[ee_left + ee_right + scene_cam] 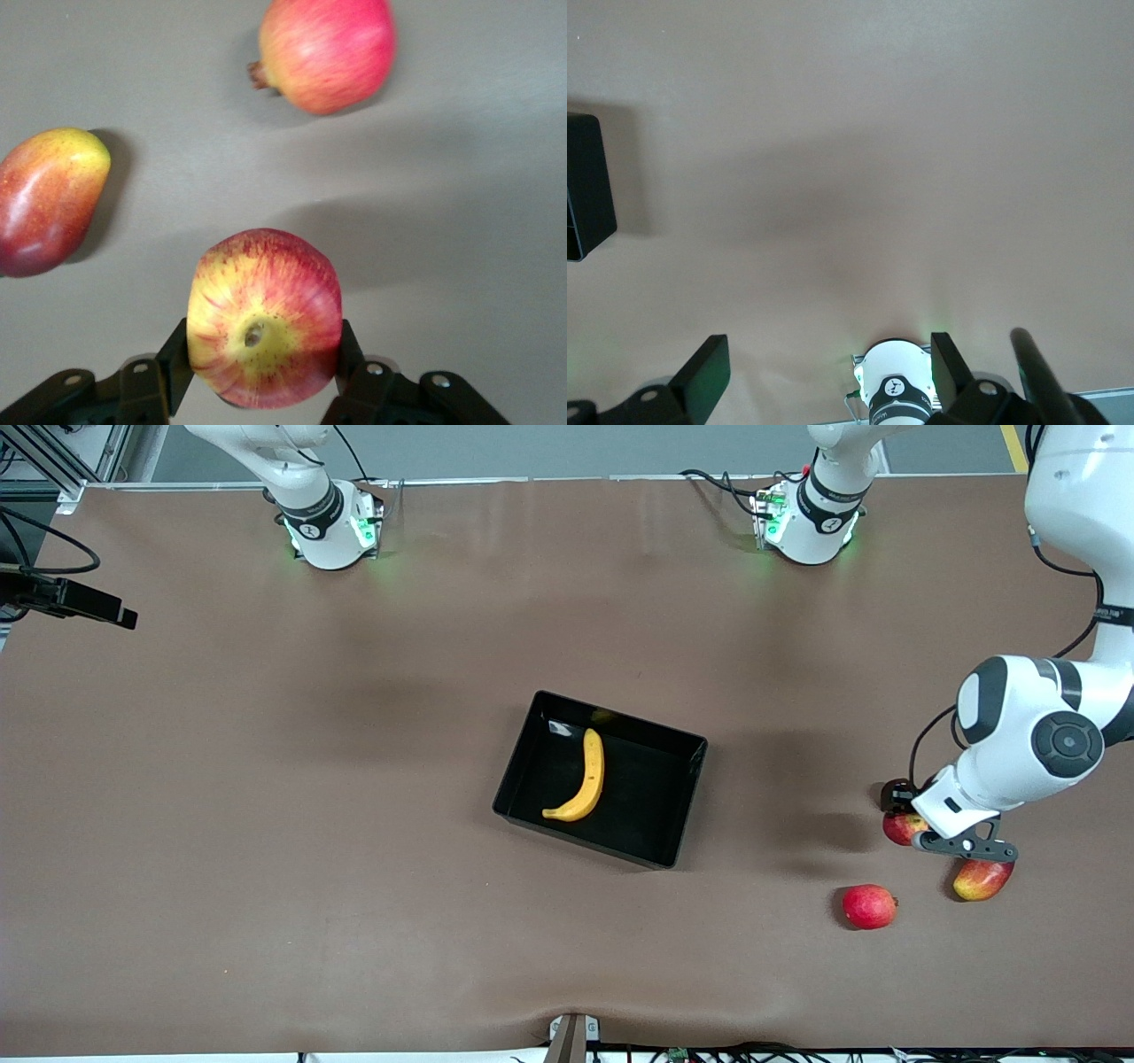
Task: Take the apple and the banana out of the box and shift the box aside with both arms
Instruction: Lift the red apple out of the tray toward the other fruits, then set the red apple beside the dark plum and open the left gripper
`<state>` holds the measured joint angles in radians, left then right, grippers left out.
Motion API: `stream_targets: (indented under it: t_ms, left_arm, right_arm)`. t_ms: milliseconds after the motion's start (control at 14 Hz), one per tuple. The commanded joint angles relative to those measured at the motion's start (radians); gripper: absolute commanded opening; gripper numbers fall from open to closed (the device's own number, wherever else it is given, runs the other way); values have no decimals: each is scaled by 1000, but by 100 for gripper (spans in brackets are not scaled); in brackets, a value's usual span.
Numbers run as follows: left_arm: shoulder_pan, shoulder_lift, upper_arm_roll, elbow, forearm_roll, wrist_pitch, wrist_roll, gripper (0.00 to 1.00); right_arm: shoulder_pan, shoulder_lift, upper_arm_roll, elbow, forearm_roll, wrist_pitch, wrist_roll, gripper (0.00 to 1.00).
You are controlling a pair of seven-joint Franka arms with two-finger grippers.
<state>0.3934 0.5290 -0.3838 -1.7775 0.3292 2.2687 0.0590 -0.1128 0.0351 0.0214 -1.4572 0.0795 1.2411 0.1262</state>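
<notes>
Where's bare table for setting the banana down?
Wide bare brown table runs from the box toward the right arm's end. It is crowded at the left arm's end: the left pincer grips the apple beside two other red fruits.

A wide table (354,868) covered in a matte brown sheet fills the scene, softly lit from above, with faint shadows pooling near its middle. A strip of grey floor (567,452) runs along the table's edge by the bases. Black cables (753,1052) trail along the edge nearest the front camera.
</notes>
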Motion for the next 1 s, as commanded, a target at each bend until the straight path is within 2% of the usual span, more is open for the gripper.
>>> stream_targets:
  t_ms: [0, 358, 717, 788, 860, 932]
  left_arm:
    - [33, 48, -6, 45, 22, 37, 100, 0]
    - [71, 164, -3, 165, 21, 38, 189, 0]
    - [70, 229, -3, 208, 2, 49, 173, 0]
    - [70, 236, -3, 211, -4, 51, 173, 12]
    - [70, 238, -3, 217, -19, 51, 174, 49]
    - [71, 233, -3, 219, -36, 51, 177, 99]
  right_arm:
    - [-4, -1, 0, 11, 2, -11, 4, 100]
    - [-4, 0, 0, 9, 2, -12, 4, 100]
    - [-4, 0, 0, 9, 2, -12, 0, 100]
    - [-4, 0, 0, 9, 2, -12, 0, 100]
    - [-5, 0, 0, 9, 2, -12, -2, 100]
    - [-5, 0, 0, 9, 2, -12, -2, 100]
